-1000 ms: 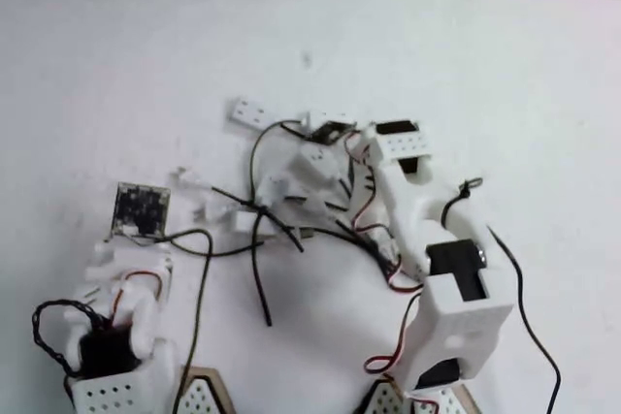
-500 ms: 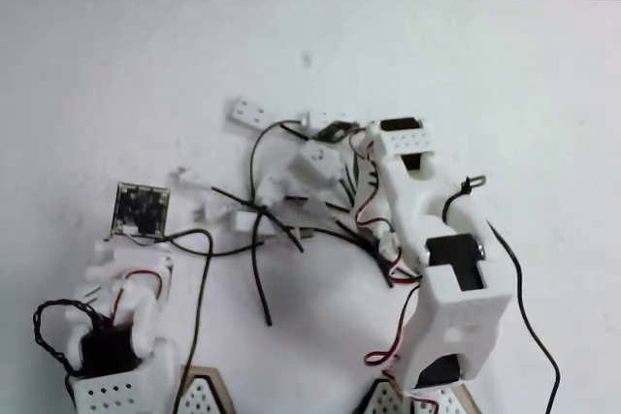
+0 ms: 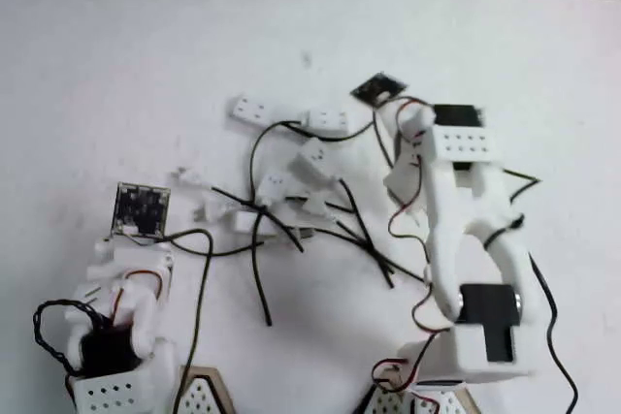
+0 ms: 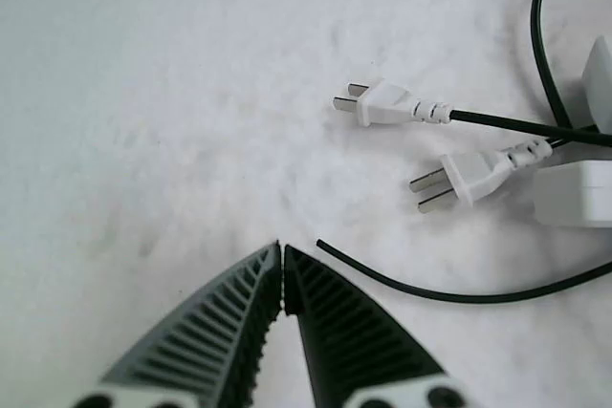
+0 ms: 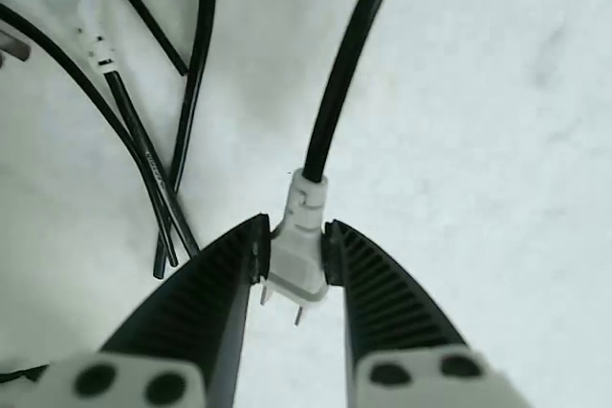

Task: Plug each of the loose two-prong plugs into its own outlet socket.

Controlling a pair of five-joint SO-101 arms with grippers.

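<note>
**A:** What does the high view give you?

**B:** The white desk [image 3: 543, 65] ends in a dark far edge at 12 o'clock. Several white rectangular outlet sockets [image 3: 254, 111] lie just above centre. A tangle of thin black cords [image 3: 291, 225] spreads below them toward 6 o'clock. The left arm [image 3: 116, 336] sits at 7 o'clock by the near edge. The right arm [image 3: 466, 220] stretches from 5 o'clock up to the tangle's 2 o'clock side. A wide band of plain desk top runs between the sockets and the far edge, and another lies at 3 o'clock past the right arm.

**A:** And the left wrist view?

**B:** The left claw [image 4: 281, 247] has its ribbed dark fingers pressed together, tips touching, over the desk. One white two-prong plug [image 4: 387, 102] and a second white plug [image 4: 469, 174] lie near each other, well apart from the tips. A loose black cord end [image 4: 325, 247] lies just beside the tips.

**A:** The right wrist view?

**B:** The right claw [image 5: 294, 226] is pinching a third white plug [image 5: 298, 265] by its body. The prongs point back toward the wrist and its black cord [image 5: 349, 54] leads away. Other black cords lie to one side, and plain desk lies on the other.
</note>
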